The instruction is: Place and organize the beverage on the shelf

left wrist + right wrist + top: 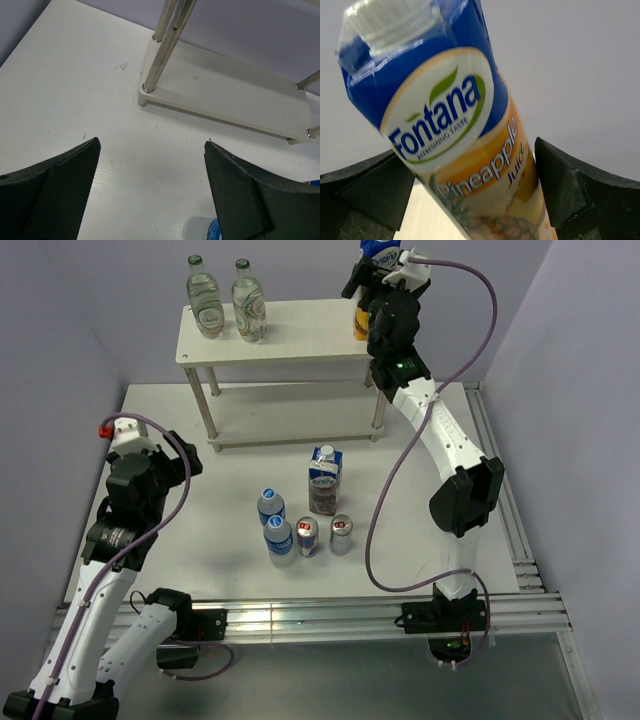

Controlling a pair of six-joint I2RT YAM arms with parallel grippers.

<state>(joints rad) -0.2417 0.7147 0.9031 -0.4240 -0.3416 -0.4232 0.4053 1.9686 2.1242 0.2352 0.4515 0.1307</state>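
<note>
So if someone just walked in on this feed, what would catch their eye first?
The right gripper open around a blue-and-orange pineapple juice carton at the top right corner of the shelf. Then two glass bottles on its top left, and a cluster of drinks waiting mid-table.

The white surface (pixel 220 550) carries the cream-white shelf (pixel 290 425), which stands on its four posts toward the far side. Nearer, well apart from the shelf, a group of drinks stands upright: a blue-topped carton (pixel 324 480) at the back, two small water bottles (pixel 271 506) to its left, and two cans (pixel 307 536) just in front of it.
</note>
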